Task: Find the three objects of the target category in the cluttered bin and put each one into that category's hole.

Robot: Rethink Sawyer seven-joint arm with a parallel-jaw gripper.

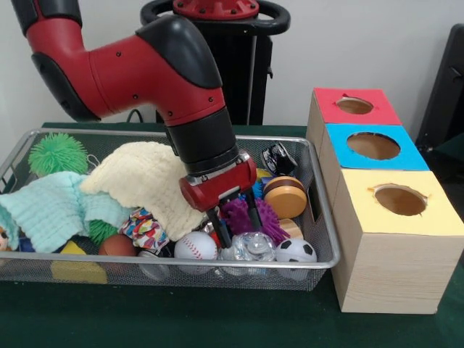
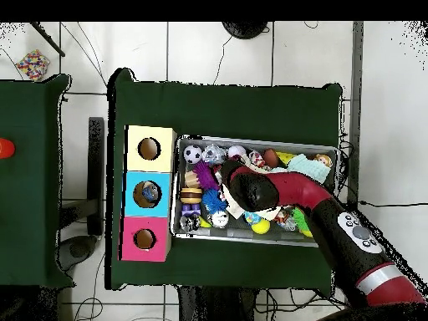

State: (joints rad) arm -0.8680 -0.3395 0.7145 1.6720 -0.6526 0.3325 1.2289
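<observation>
We saw the bin [image 1: 328, 250], a shallow wire-mesh tray, lying on the green table [image 1: 181, 319] with its right end just beside a row of 3 wooden boxes. Each box had 1 round hole in its coloured top: the red box [image 1: 355, 106] farthest from the camera, the blue box [image 1: 375, 146] in the middle, the yellow box [image 1: 400, 201] nearest.

The red and black arm [image 1: 138, 69] came down from the upper left into the right half of the bin. Its gripper [image 1: 235, 217] hung low among the clutter, the 2 dark fingers [image 1: 220, 226] spread apart with nothing clamped between them. A purple spiky ball [image 1: 239, 215] showed directly behind and between them, and we could not tell whether either finger touched it.

Along the near wall of the bin lay a baseball [image 1: 196, 246], a clear crinkled ball [image 1: 250, 248] and a small soccer ball [image 1: 295, 251], side by side. A wooden yo-yo [image 1: 285, 197] sat behind them toward the right end. A cream knitted cloth [image 1: 145, 181] and a mint-green cloth [image 1: 51, 210] covered much of the left half, and a green spiky ball [image 1: 58, 153] rested in the far left corner.

In the overhead view, the arm [image 2: 318, 201] reached across the bin [image 2: 259, 241] toward the box end, and something small lay inside the blue box's hole [image 2: 149, 193].
</observation>
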